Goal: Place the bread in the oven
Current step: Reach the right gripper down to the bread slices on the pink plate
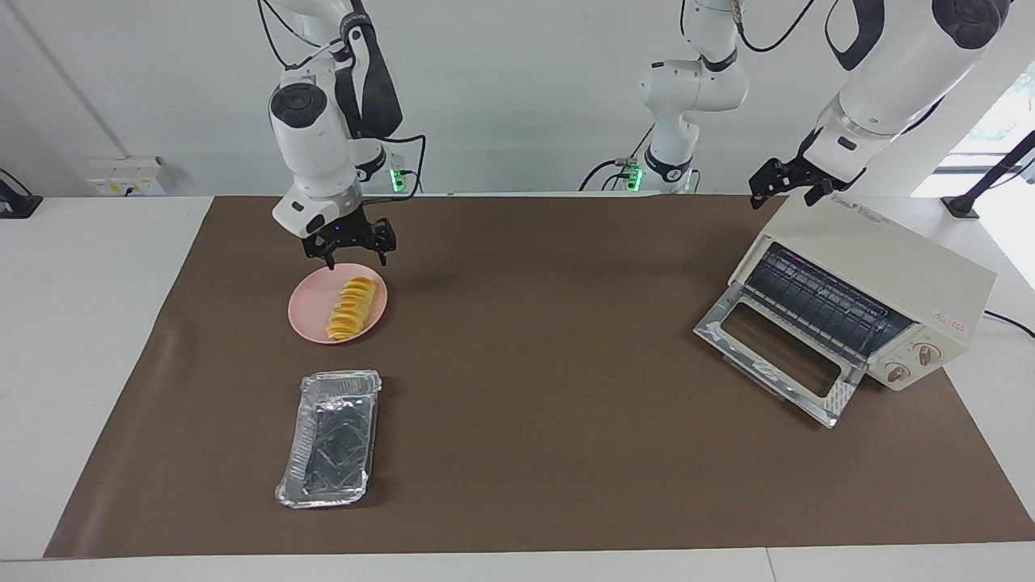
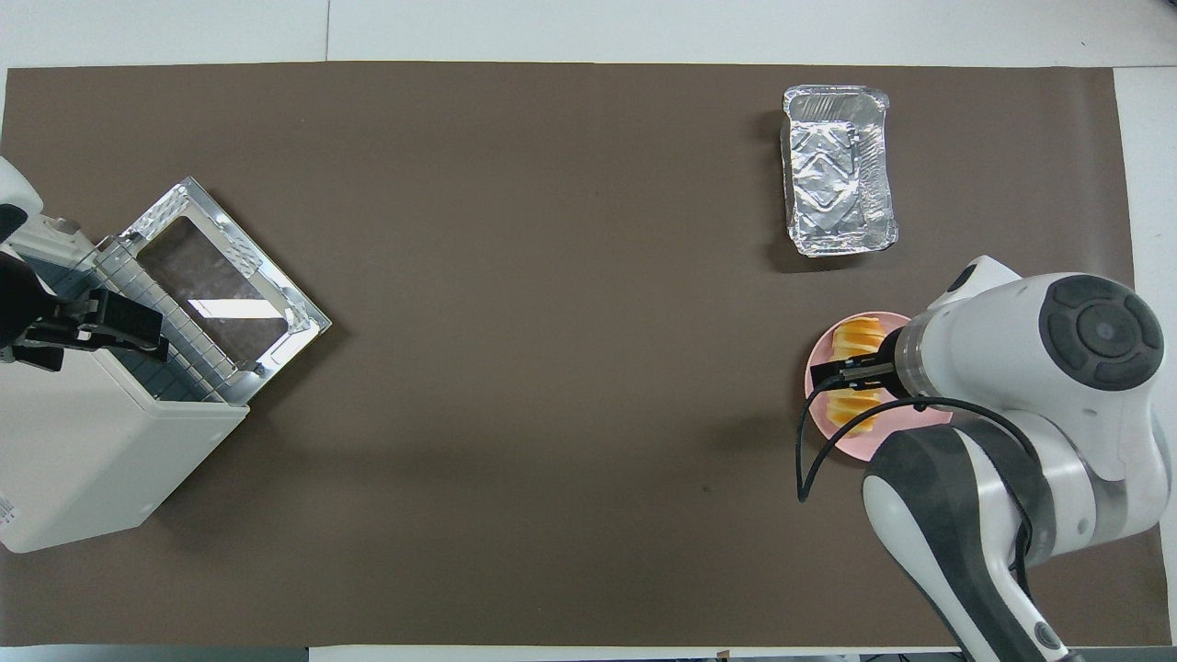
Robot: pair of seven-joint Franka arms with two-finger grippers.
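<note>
Facing view: I'm hovering the right gripper (image 1: 352,257) over the plate (image 1: 306,311), jaws spread wide and empty, above the bread (image 1: 352,308). I'm lining up across the loaf's narrow width, descending squarely. Left gripper (image 1: 778,187) is waiting over the oven (image 1: 906,283), door down; its jaws I can't tell.

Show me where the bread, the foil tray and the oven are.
bread (image 1: 352,308): facing view, middle of its ridged top.
foil tray (image 1: 332,440): facing view, its crinkled floor.
oven (image 1: 889,260): facing view, its cream top panel.
</note>
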